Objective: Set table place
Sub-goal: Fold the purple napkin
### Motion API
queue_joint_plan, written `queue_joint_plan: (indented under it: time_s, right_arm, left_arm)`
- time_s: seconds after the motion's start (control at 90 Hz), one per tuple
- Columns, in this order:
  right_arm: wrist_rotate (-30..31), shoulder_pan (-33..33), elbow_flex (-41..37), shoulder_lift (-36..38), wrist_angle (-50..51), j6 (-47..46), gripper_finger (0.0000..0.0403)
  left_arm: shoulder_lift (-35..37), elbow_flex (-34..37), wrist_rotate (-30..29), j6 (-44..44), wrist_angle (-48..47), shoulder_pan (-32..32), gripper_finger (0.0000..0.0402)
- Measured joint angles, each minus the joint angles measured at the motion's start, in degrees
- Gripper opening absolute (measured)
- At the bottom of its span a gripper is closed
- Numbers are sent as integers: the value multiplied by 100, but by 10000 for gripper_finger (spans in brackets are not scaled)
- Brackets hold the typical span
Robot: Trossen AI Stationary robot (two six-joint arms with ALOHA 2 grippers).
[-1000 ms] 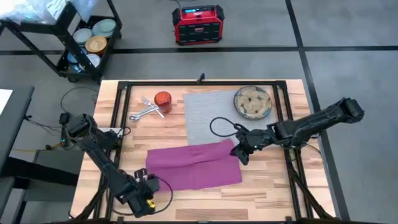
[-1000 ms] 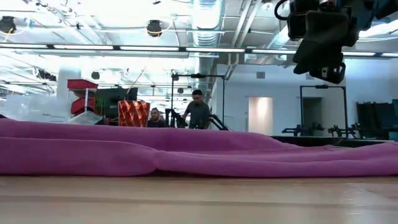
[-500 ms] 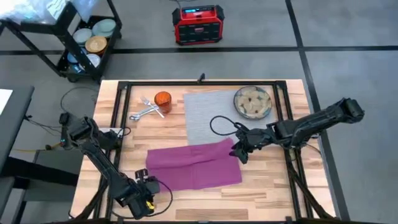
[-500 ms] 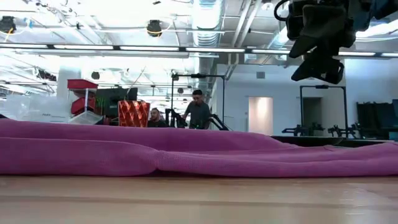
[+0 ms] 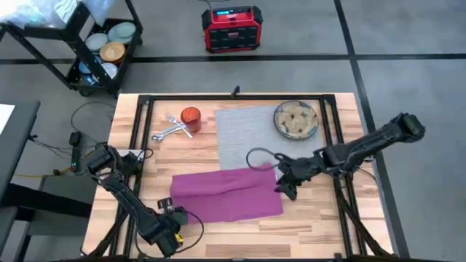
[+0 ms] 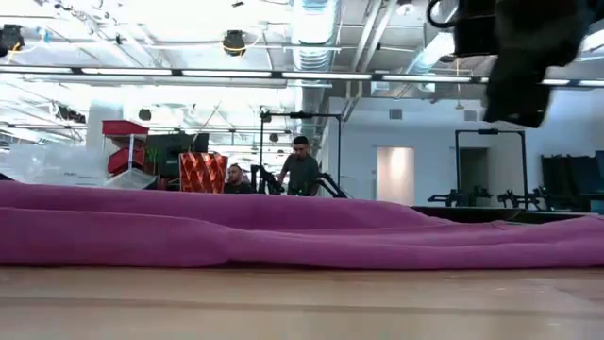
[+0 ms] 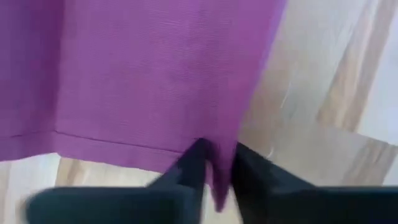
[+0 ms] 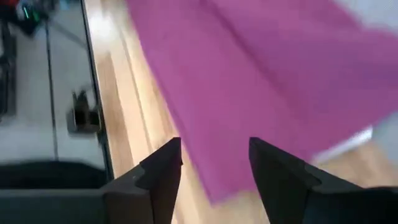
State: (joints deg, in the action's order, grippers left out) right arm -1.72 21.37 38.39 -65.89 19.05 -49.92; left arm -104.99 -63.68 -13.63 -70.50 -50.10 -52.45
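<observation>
Fingers of the left gripper (image 7: 214,177) pinch the napkin's (image 5: 227,193) lower-left corner while the right gripper (image 5: 285,182), mid-frame, hangs spread and empty, so pulling could crumple the cloth.

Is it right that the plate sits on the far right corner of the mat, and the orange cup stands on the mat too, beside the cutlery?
Not quite. The plate does sit on the far right corner of the mat, but the cup stands on the bare table, left of the mat, beside the cutlery. The high view shows this.
</observation>
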Motion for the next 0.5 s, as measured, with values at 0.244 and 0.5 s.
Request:
queue_joint_plan:
  time_s: [0.244,0.5]
  right_arm:
    - [95,1012,0,-648,290,10,155]
    - [191,1274,146,-1476,6,-100,143]
  left_arm:
    - [2,2,24,101,84,135,0]
    - [2,7,17,88,174,178,0]
